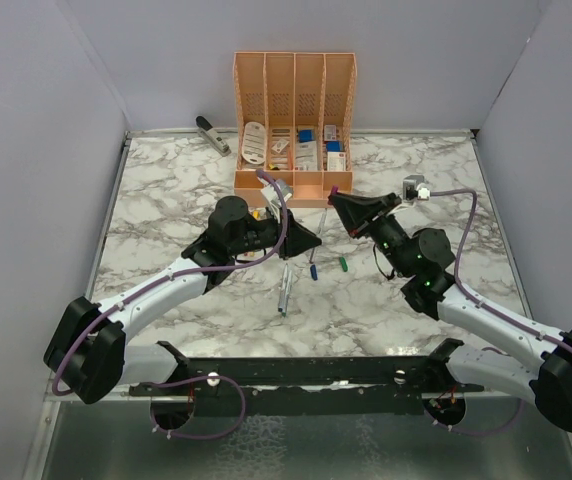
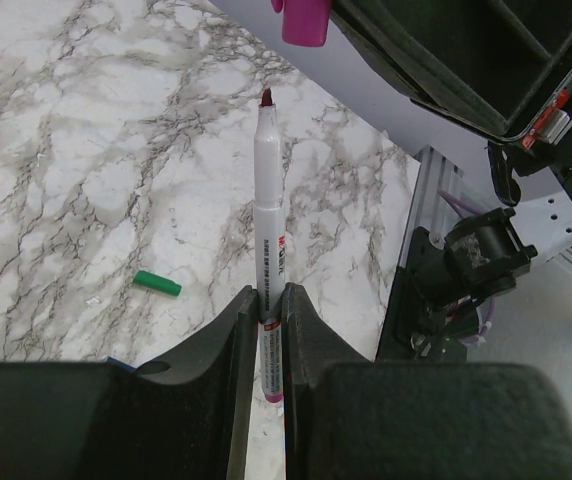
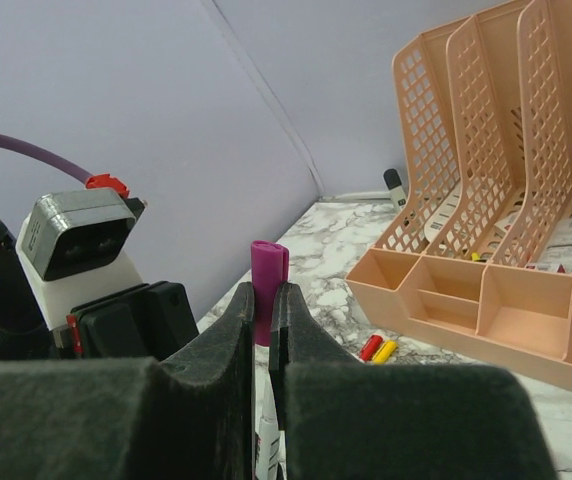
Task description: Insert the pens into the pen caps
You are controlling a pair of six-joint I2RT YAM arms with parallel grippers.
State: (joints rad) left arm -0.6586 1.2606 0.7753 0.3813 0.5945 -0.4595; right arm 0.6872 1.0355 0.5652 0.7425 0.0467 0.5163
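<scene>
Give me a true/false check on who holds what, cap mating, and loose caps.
1. The left gripper is shut on a pen. True.
2. The right gripper is open and empty. False: it is shut on the magenta cap.
3. The pen's tip sits inside the magenta cap. False: the left wrist view shows a gap between them.
4. The green cap lies loose on the marble table. True.
5. A red cap and a yellow cap lie beside the peach desk organizer. True.
</scene>
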